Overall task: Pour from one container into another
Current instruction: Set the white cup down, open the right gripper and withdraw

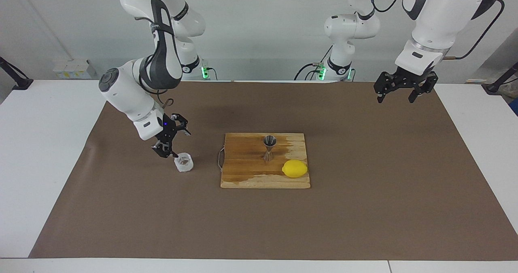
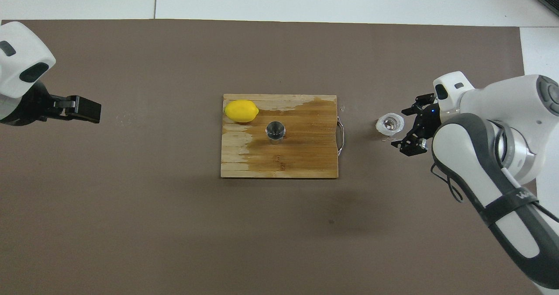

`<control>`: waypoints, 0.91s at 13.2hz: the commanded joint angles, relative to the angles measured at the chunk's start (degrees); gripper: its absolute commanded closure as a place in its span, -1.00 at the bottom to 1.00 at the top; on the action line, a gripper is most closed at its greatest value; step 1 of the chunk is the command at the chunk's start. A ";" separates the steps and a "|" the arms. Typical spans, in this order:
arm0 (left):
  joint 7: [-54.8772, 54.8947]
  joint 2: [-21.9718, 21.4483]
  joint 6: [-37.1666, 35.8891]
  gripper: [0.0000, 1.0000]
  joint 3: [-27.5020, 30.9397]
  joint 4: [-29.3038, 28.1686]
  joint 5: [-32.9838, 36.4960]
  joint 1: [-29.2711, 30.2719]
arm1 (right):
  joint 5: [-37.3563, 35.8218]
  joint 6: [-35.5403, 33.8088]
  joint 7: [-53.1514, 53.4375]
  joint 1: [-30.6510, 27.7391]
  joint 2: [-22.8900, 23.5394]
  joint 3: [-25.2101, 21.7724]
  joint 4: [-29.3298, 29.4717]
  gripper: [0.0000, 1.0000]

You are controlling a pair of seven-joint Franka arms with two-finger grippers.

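The cup [image 1: 184,162] stands upright on the brown mat [image 1: 364,208], mouth up and its short axis vertical, toward my right arm's end of the table, near the wooden board [image 1: 243,176] but apart from its wire handle. I judge it stands off the board so that the board is left to the jigger [image 1: 269,147]. My right gripper [image 1: 172,140] is raised beside the cup, angled down at it, fingers spread wide and holding nothing; the lower fingertip is close to the rim, and I can't tell whether it touches. The jigger stands upright on the board, hourglass axis vertical, open cone up to receive a pour. A lemon [image 1: 294,168] lies on its side just beside it, farther from me, long axis along the board's edge. My left gripper [image 1: 404,92] waits high over the mat at its own end, fingers open and empty.
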 commanded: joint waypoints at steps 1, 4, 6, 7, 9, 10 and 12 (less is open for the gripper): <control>0.39 -0.47 -0.56 -1.00 -0.09 -0.33 0.41 0.39 | -12.27 1.61 22.17 3.83 -0.03 0.05 -0.56 -1.00; 0.39 -0.47 -0.56 -1.00 -0.09 -0.33 0.41 0.39 | -21.46 -2.50 44.20 4.81 -0.30 0.05 0.05 -1.00; 0.39 -0.47 -0.56 -1.00 -0.09 -0.33 0.41 0.39 | -21.64 -6.98 52.20 4.20 -1.17 -0.13 1.71 -1.00; 0.39 -0.47 -0.56 -1.00 -0.09 -0.33 0.41 0.39 | -21.64 -10.66 57.38 3.85 -1.87 -0.30 3.38 -1.00; 0.39 -0.47 -0.56 -1.00 -0.09 -0.33 0.41 0.39 | -21.56 -18.74 66.26 2.62 -3.02 -0.21 8.11 -1.00; 0.39 -0.47 -0.56 -1.00 -0.09 -0.33 0.41 0.39 | -21.47 -22.78 71.35 2.44 -3.81 -0.13 10.92 -1.00; 0.39 -0.47 -0.56 -1.00 -0.09 -0.33 0.41 0.39 | -21.29 -31.65 76.66 2.35 -6.35 -0.30 16.90 -1.00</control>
